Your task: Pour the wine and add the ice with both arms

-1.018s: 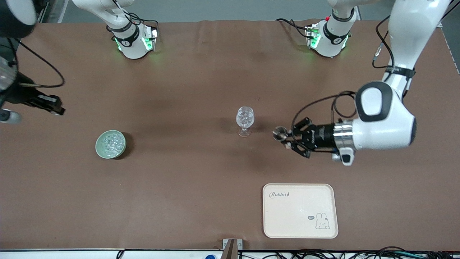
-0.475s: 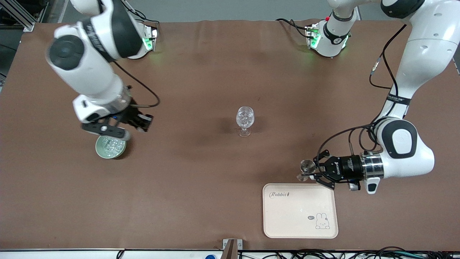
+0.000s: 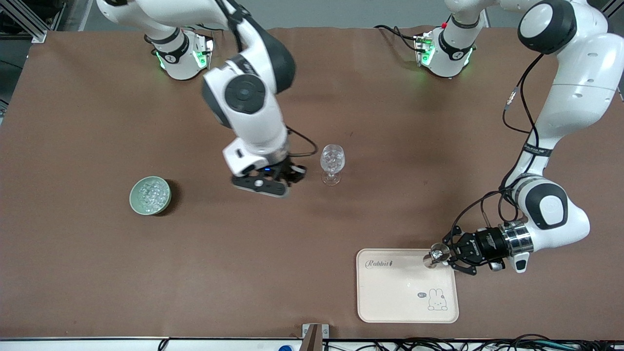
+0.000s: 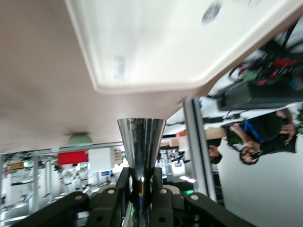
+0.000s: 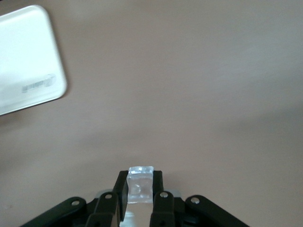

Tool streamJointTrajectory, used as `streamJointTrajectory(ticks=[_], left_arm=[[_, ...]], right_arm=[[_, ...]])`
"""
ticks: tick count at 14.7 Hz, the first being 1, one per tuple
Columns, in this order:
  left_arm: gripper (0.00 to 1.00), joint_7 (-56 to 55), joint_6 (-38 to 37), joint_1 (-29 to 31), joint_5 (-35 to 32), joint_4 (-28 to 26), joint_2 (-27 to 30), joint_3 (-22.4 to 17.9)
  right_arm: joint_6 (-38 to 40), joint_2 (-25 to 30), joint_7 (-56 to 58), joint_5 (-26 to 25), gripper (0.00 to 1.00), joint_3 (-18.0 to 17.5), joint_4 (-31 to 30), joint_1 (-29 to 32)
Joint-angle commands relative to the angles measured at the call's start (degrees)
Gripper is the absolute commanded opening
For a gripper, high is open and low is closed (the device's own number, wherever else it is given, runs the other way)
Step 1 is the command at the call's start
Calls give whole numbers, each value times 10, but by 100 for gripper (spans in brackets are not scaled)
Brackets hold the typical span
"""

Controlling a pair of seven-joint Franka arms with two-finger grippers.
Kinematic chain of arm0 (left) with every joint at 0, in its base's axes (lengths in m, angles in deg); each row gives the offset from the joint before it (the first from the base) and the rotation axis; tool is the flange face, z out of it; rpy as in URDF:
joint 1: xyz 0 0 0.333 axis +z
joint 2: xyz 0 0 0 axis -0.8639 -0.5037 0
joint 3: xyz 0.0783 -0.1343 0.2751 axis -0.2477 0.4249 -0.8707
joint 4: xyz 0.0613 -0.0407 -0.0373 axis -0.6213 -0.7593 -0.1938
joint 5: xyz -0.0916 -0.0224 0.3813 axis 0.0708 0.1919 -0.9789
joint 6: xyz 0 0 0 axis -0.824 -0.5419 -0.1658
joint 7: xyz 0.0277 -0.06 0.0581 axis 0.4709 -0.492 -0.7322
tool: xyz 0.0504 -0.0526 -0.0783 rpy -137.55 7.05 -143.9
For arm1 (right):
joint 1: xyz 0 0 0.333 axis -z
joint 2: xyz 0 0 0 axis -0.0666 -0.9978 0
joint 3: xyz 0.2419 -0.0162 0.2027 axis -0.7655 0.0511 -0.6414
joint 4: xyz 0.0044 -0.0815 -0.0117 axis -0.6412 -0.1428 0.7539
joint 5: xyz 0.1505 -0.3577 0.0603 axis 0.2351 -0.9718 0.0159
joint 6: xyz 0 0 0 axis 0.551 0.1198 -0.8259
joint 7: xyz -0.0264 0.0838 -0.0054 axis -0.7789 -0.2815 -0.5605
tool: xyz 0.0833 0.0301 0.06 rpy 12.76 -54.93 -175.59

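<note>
Altogether many ice cubes (image 5: 140, 185), two pincers (both clamped), one tray (image 3: 390, 302).

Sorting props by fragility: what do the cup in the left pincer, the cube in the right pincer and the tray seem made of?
The cup in the left pincer looks like polished metal, mirror-shiny. The cube in the right pincer looks clear and glassy, possibly acrylic. The tray looks like matte cream plastic with a printed rabbit.

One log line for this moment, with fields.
right gripper: shut on ice cube, beside stemmed glass | left gripper: shut on metal cup, over tray
</note>
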Motion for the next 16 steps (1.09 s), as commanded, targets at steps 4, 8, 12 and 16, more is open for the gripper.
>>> streamJointTrajectory(ticks=[4, 8, 12, 16], left_arm=[[1, -3, 53, -5, 35, 39, -62, 0], [2, -1, 61, -18, 83, 40, -77, -14], [4, 5, 62, -19, 113, 50, -94, -14], [8, 19, 66, -23, 112, 50, -98, -15]], right_arm=[[-5, -40, -80, 15, 0, 7, 43, -72], [66, -37, -83, 16, 0, 6, 43, -93], [60, -39, -82, 14, 0, 8, 43, -99], [60, -40, -84, 11, 2, 8, 42, -102]])
